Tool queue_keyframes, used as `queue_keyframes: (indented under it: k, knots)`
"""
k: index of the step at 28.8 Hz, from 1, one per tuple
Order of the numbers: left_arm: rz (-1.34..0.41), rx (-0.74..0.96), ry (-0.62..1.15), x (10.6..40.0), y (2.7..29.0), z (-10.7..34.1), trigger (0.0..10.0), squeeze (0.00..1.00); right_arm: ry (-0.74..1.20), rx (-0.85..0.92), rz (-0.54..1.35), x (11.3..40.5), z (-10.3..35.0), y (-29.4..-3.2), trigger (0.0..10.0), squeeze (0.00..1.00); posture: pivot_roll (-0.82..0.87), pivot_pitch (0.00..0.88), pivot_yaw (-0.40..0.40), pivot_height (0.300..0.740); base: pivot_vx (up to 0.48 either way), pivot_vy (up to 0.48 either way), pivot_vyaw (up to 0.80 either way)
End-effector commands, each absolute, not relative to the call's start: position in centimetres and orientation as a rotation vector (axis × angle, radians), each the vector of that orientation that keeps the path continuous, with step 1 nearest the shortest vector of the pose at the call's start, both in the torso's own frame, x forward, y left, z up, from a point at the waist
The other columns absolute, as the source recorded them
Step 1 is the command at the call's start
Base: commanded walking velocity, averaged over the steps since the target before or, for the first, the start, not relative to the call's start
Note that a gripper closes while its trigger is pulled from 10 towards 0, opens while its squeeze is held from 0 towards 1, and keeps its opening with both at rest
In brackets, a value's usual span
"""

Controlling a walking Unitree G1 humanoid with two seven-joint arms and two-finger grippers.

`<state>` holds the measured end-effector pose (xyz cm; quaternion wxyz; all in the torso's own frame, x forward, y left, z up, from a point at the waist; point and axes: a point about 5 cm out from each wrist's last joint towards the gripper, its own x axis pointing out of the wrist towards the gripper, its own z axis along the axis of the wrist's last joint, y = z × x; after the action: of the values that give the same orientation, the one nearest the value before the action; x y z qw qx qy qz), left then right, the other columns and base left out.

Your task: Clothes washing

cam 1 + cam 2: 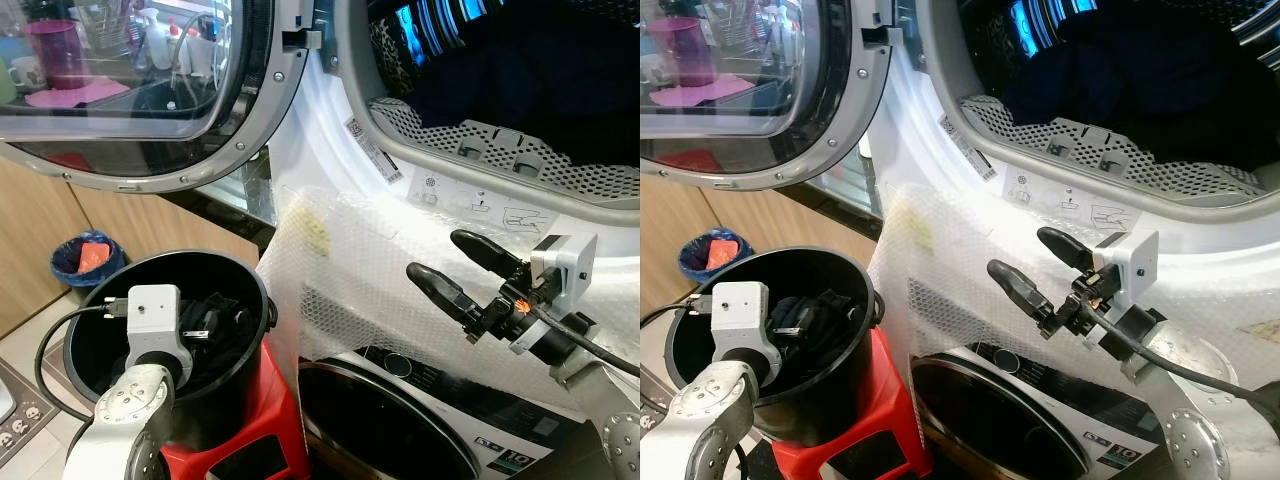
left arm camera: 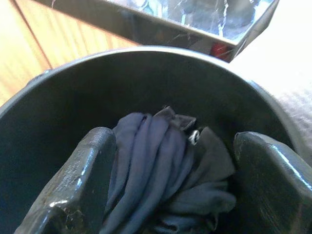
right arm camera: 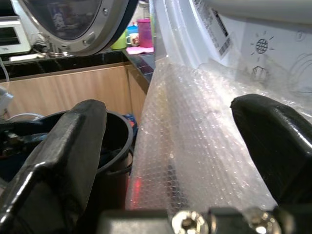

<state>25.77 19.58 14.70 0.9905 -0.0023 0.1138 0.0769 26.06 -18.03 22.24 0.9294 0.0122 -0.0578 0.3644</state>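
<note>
Dryer drum: door open, dark laundry inside, above R gripper.
Bubble wrap: draped over machine front, just beyond R gripper, jaws spread, empty.
Black bucket: on red stool.
Dark clothes: in bucket, between L gripper's 2 spread fingers.

The left gripper is sunk in the black bucket, its fingers hidden from the eye views by the wrist housing. The dark clothes run off the wrist view's edge. The upper drum interior is too dark to read. The lower washer door is cut off at the frame's edge.
</note>
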Motion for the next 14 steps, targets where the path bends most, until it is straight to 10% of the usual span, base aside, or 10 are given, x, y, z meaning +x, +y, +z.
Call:
queue_keyframes:
  k: [1, 14]
  knots:
    - [0.192, -0.009, 0.284, 25.8, 20.0, 14.0, 10.0, 0.00, -0.120, 0.023, 0.718, 26.3, 22.1, -18.3, 10.0, 0.00, 0.02, 0.102, -0.058, 0.740, 0.000, 0.000, 0.00]
    - [0.301, -0.012, 0.496, 25.4, 22.7, 10.8, 10.0, 0.00, -0.115, 0.002, 0.653, 26.8, 21.9, -18.9, 10.0, 0.00, 0.01, 0.110, -0.055, 0.740, 0.000, 0.000, 0.00]
